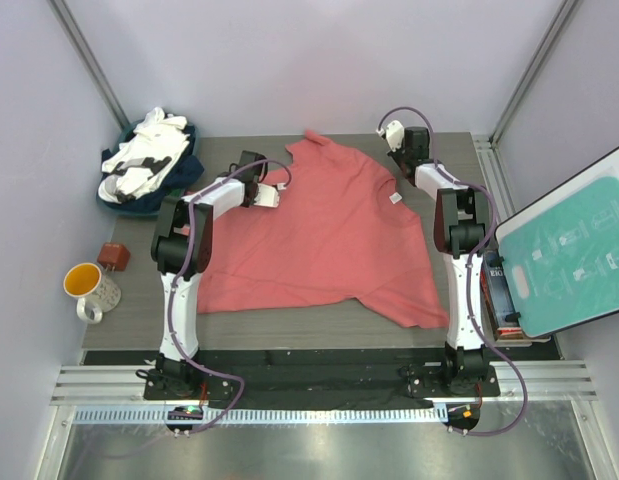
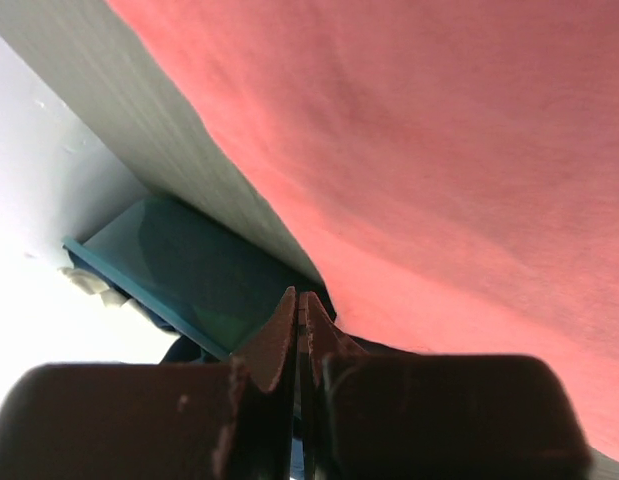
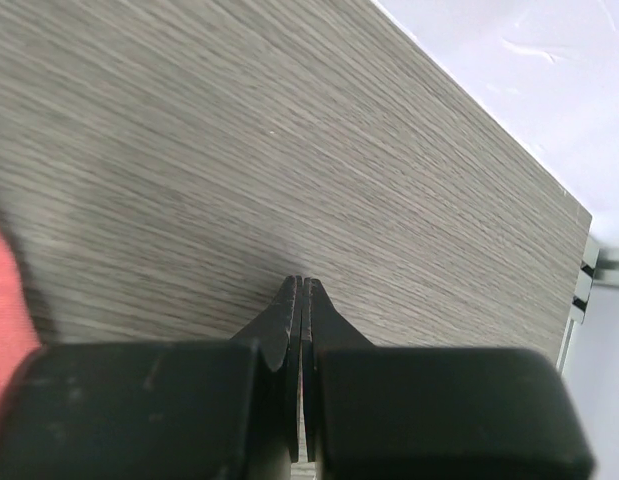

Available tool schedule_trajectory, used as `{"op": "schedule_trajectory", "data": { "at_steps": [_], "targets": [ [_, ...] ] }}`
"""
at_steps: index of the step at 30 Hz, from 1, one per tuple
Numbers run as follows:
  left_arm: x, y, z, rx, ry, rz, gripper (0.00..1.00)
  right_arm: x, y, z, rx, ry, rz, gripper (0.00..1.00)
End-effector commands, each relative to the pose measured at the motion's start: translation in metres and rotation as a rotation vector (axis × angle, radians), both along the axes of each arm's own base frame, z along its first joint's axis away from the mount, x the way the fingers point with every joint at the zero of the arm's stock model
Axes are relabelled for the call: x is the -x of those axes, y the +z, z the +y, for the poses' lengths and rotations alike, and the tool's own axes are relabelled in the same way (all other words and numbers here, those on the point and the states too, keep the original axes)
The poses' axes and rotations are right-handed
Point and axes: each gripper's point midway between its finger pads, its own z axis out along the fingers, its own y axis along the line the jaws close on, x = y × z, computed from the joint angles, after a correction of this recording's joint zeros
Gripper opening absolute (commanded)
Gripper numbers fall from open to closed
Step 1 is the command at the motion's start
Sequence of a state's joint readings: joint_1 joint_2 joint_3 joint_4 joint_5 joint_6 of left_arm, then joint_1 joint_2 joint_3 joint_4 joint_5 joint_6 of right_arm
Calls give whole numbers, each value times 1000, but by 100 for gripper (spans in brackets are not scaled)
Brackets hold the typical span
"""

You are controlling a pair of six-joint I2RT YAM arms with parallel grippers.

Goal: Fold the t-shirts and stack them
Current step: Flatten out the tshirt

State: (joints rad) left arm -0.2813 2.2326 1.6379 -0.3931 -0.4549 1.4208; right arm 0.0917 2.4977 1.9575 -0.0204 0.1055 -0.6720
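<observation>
Left end effector [image 2: 298, 303]: nearest item in its wrist view. Fingers are pressed together with no cloth seen between them, and the tips are just beside the shirt's edge.

Right end effector [image 3: 301, 287]: pressed together, empty, over bare surface [image 3: 239, 150], right of centre near the top of the overhead frame.

Coral-red t-shirt [image 1: 329, 235]: spread mostly flat across the centre of the overhead frame, wrinkled. One sleeve points to the top and a small white tag [image 1: 396, 199] sits near its right edge. Likely light, limp and thin, so it should drape and crease when lifted. Pinching two corners or the shoulders, one per end effector, seems best.

White and navy t-shirts [image 1: 149, 165]: heaped at upper left, unfolded.

Mug [image 1: 89, 287]: left edge of the frame, apart from the cloth.
</observation>
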Motion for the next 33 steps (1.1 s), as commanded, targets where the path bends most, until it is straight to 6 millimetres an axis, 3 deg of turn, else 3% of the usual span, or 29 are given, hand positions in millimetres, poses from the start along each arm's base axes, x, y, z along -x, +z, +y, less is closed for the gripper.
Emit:
{"op": "schedule_trajectory", "data": {
  "at_steps": [1,5,9,11,16,21,23,24,33],
  "targets": [
    [-18,43,0,35,53,-156,0,-15,77,5,-68,-46,-173,1],
    [-18,72,1,109,118,-254,7,-16,106,31,-181,26,-196,1],
    [-12,90,2,153,149,-302,39,-7,117,71,-282,157,-144,1],
    [-7,92,5,143,160,-303,58,0,111,89,-316,216,-93,1],
    [0,94,12,142,194,-314,75,17,91,140,-346,369,0,1],
    [1,102,14,141,207,-336,78,18,59,156,-318,400,56,1],
    [0,106,16,140,208,-345,78,13,56,156,-311,393,53,1],
    [0,110,16,140,206,-353,78,11,45,153,-305,383,66,1],
    [-3,126,20,117,185,-388,78,6,11,131,-216,313,96,1]
  ]
}}
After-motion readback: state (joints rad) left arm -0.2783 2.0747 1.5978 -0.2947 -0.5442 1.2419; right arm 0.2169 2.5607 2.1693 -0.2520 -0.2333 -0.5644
